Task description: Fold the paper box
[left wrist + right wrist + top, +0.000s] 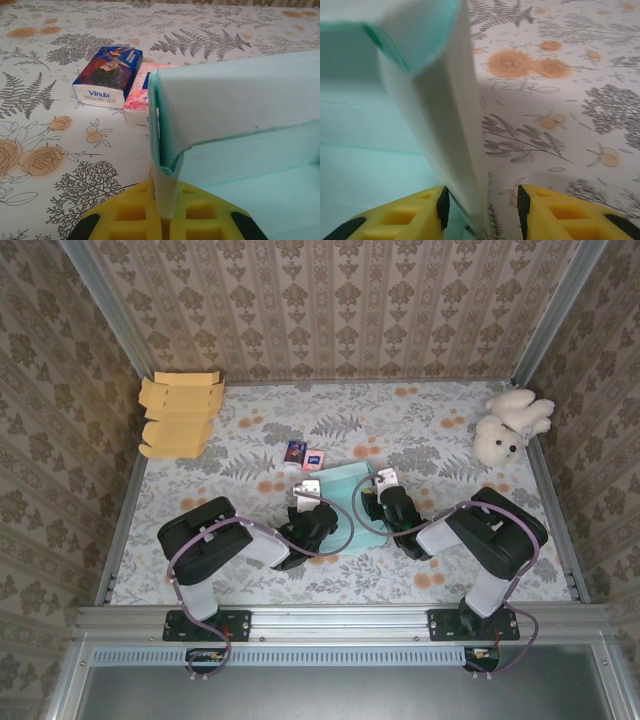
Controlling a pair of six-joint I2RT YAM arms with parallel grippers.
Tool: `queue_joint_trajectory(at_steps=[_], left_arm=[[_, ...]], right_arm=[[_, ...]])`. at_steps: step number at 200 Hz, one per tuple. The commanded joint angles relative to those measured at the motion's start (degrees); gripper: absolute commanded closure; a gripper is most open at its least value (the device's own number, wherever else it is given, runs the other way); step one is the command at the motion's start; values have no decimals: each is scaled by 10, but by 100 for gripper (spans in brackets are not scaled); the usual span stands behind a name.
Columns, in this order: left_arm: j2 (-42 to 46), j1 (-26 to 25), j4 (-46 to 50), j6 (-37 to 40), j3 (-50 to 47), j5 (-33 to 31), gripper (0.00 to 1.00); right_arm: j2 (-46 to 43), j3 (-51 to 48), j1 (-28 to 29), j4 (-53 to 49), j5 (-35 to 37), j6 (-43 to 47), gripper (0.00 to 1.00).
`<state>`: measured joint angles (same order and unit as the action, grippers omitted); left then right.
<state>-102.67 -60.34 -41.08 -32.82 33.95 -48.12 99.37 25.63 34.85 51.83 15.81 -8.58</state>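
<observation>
Pinching a folded-up wall of the teal paper box, the left gripper is closed tight on the card. The right gripper straddles the opposite wall, jaws apart, with a gap at its outer finger. The box lies mid-table between both arms. Two tissue packs sit just beyond it. Flat cardboard blanks occupy the far-left corner and a plush toy the far-right.

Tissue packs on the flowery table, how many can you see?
2. The blue tissue pack lies just beyond the corner of the teal paper box. The pink tissue pack lies right beside it, partly behind the box's wall. Others could be hidden behind the box.
</observation>
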Motion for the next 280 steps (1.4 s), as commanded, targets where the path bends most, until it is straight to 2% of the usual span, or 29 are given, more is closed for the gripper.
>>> queue_joint_trajectory(at_steps=[1,32,71,94,115,137,165,190,214,244,280], left_arm=[[1,-2,61,-4,-2,4,100],[2,-2,73,-6,4,1,100],[4,-3,102,-22,18,-3,100],[6,-3,174,-66,44,-21,100],[8,-1,294,-147,87,-48,100],[1,-1,427,-232,137,-71,100],[3,-1,446,-254,141,-79,100],[4,0,441,-250,141,-75,100],[1,1,441,-248,148,-70,100],[1,1,438,-243,149,-64,100],[5,2,437,-236,148,-64,100]], right_arm=[[15,25,-3,49,-40,31,57],[22,42,-4,47,-23,37,61],[47,51,5,62,1,15,76],[71,66,30,45,110,10,85],[85,83,46,0,229,-23,87],[87,88,52,-42,301,-79,88],[79,100,61,-116,372,-119,87],[62,93,60,-125,346,-128,84],[39,87,60,-109,236,-121,75],[5,73,61,-92,128,-124,58],[-44,42,61,-80,52,-120,51]])
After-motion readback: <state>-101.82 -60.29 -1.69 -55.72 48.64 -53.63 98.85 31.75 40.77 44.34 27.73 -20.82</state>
